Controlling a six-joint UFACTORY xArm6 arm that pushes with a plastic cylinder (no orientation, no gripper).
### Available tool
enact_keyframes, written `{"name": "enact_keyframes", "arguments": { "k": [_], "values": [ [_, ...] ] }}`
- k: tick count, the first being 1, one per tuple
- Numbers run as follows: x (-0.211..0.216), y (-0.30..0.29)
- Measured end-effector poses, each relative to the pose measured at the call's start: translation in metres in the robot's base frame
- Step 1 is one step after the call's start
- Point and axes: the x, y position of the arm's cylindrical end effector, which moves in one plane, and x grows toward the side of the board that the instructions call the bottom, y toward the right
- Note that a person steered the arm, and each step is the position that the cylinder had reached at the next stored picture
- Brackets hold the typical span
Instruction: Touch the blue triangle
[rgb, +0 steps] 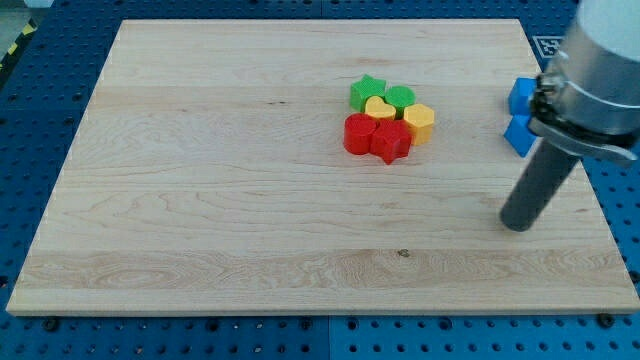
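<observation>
Mostly bare, the wooden board (250, 200) has wide open room across the view's left half and along the view's bottom. Near the middle, slightly toward the view's right, six blocks sit bunched and touching: a green star (366, 92), a green round block (400, 98), a yellow heart (380, 108), a yellow hexagon-like block (419, 121), a red round block (359, 133) and a red star (391, 142). My tip (516, 224) rests on the board close to its right edge, well apart from that bunch. There are no jaws, only the plain rod. Above my tip, by the right edge, sit two blue blocks: an upper blue block (520, 96) and a lower blue block (519, 134), both partly hidden by the arm, so I cannot tell which is the triangle.
</observation>
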Motion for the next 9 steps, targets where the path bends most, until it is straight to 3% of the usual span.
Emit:
{"name": "enact_keyframes", "arguments": {
  "k": [2,4,5,9],
  "values": [
    [-0.004,0.078],
    [-0.048,0.116],
    [-0.084,0.115],
    [-0.118,0.095]
  ]
}}
